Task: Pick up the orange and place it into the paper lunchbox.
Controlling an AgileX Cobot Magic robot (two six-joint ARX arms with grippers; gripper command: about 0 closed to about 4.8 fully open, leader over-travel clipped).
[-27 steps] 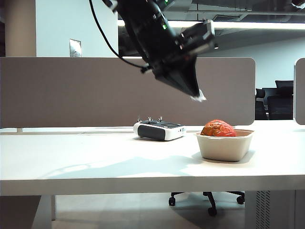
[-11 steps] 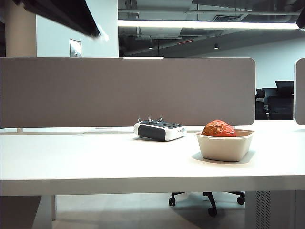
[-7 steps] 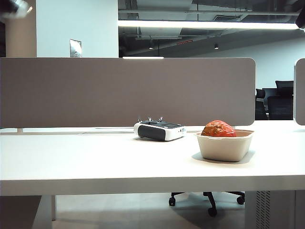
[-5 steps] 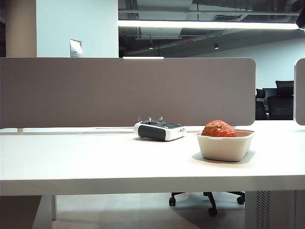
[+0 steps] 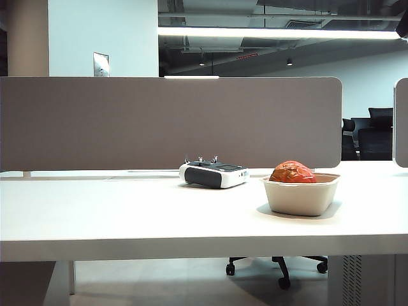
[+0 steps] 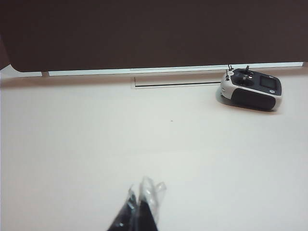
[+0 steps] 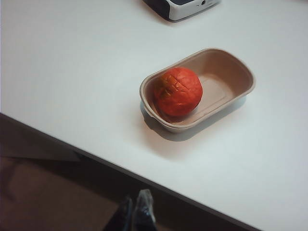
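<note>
The orange (image 7: 178,91) sits inside the lunchbox (image 7: 234,67) on the surface (image 5: 127,217). My left fingers (image 6: 141,208) and right fingers (image 7: 136,208) are clenched, empty, well apart from it. Little risk remains; a careless sweep could knock the light box.

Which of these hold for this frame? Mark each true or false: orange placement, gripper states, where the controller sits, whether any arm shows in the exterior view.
1. The orange lies inside the paper lunchbox. True.
2. The left gripper holds the orange. False: it is shut on nothing, above bare table.
3. The white-and-black controller sits inside the lunchbox. False: it rests on the table beside it.
4. The right gripper is shut and off the table's edge. True.
5. An arm hangs over the lunchbox in the exterior view. False: no arm shows there.
</note>
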